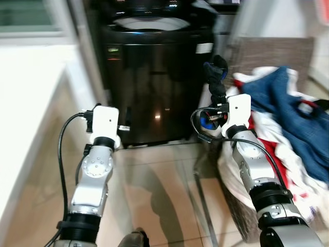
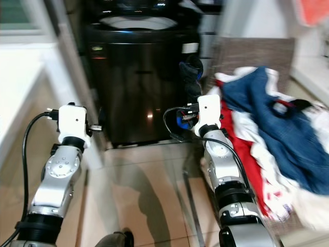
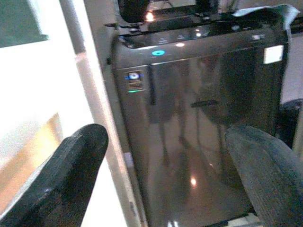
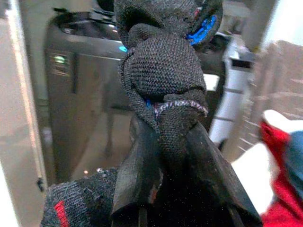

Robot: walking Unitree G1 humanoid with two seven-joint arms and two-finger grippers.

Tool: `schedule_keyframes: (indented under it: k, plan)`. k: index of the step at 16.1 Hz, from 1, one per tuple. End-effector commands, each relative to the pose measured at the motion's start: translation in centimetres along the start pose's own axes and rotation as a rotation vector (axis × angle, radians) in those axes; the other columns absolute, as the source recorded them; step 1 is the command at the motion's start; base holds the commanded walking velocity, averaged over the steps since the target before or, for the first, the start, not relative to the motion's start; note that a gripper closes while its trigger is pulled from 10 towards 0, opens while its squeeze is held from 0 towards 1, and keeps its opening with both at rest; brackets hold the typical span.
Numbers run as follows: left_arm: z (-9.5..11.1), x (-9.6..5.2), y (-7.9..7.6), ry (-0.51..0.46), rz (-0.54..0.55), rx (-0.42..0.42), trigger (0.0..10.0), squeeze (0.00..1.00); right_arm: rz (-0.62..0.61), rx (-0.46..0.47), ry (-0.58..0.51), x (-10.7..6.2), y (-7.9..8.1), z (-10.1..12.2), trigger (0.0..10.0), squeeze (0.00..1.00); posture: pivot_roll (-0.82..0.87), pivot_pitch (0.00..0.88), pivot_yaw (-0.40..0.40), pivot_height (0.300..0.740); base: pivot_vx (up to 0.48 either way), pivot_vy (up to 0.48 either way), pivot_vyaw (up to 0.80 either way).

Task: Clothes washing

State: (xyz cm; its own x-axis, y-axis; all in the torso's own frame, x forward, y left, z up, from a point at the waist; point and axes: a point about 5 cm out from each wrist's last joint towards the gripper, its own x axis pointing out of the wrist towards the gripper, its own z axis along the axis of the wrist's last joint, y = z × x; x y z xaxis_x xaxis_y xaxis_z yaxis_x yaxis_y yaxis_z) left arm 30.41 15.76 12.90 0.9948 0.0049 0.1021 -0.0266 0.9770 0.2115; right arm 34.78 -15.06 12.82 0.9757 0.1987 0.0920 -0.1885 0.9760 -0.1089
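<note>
I am standing in front of a black top-loading washing machine [image 1: 154, 77], whose lid is up so that the pale rim of its opening is showing at the top. My right gripper [image 1: 216, 85] is raised beside the machine's right front corner, and its two black fingers are pinching a dark knitted sock [image 4: 163, 80] with blue trim, which is bunching up above the fingertips and partly hanging below them. To my right a woven laundry basket [image 1: 241, 216] is sitting on the tiled floor [image 1: 159, 200], heaped with clothes: a blue denim garment [image 1: 288, 108] is lying on top of red and white pieces. My left gripper [image 3: 165, 175] is pointing at the machine's glossy front with its fingers spread wide apart and gripping nothing. A white counter [image 1: 25, 103] is running along my left side.
</note>
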Motion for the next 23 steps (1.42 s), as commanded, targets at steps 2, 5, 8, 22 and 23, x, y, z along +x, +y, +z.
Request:
schedule_keyframes:
  k: [2,5,8,22,23]
  plan:
    - [0.1,0.0,-0.1,0.003,-0.008,0.04,10.0,0.0,-0.048,0.024,-0.004,0.6,-0.8,0.6,0.0,0.0,0.0,0.0,-0.031,0.74,0.0,0.0,0.26]
    - [0.4,0.0,0.3,-0.017,-0.032,0.042,10.0,0.0,-0.084,-0.002,-0.013,0.3,-1.2,0.5,0.0,0.0,-0.01,0.0,-0.023,0.74,0.147,0.0,0.0]
    - [1.0,0.1,0.0,-0.042,-0.046,0.035,10.0,0.0,-0.082,-0.016,-0.028,0.3,-1.2,0.6,0.0,0.0,-0.01,0.0,-0.015,0.74,0.467,0.0,0.0]
    - [1.6,0.2,0.0,-0.072,-0.047,0.057,10.0,0.0,-0.109,-0.048,-0.143,2.3,-2.3,4.3,0.0,0.0,0.0,0.0,-0.015,0.74,0.48,0.0,0.13]
    - [1.6,0.2,-0.1,-0.074,-0.054,0.066,10.0,0.0,-0.109,-0.045,-0.151,2.5,-2.4,4.7,0.0,0.0,0.0,0.0,-0.015,0.74,0.48,0.0,0.0]
